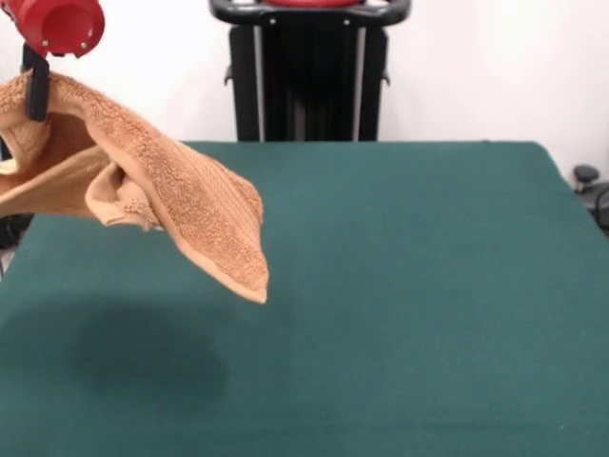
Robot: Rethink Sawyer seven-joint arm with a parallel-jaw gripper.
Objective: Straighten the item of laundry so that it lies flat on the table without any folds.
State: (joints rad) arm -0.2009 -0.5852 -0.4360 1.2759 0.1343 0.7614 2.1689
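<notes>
Front view, the only 1 given: the towel (pixel 143 195) hangs in the air at the upper left of the picture, lifted clear of the table (pixel 409 286). It is orange-tan terry cloth, bunched and folded over on itself, not spread out. Its upper end sits at the gripper (pixel 36 90), where a black finger (pixel 36 84) presses against the cloth just under the red end of the arm (pixel 59 24). From there the fabric slopes down and to the right, ending in a hemmed corner that points toward the green surface at about the middle left of the picture. A ribbed woven band runs across the cloth just above that hemmed edge. A second fold droops below the main slope on the left side, and part of the towel runs off the picture's left edge.

The gripper is closed on the towel's upper end – only 1 black finger shows plainly, the other is hidden by the cloth.

Under the hanging cloth a soft dark shadow lies on the green top, at the lower left – apart from the cloth itself.

The dark green table fills the lower 2 thirds of the picture. Behind its far edge stands the black pedestal (pixel 309 81) against a white wall (pixel 495 67)
</notes>
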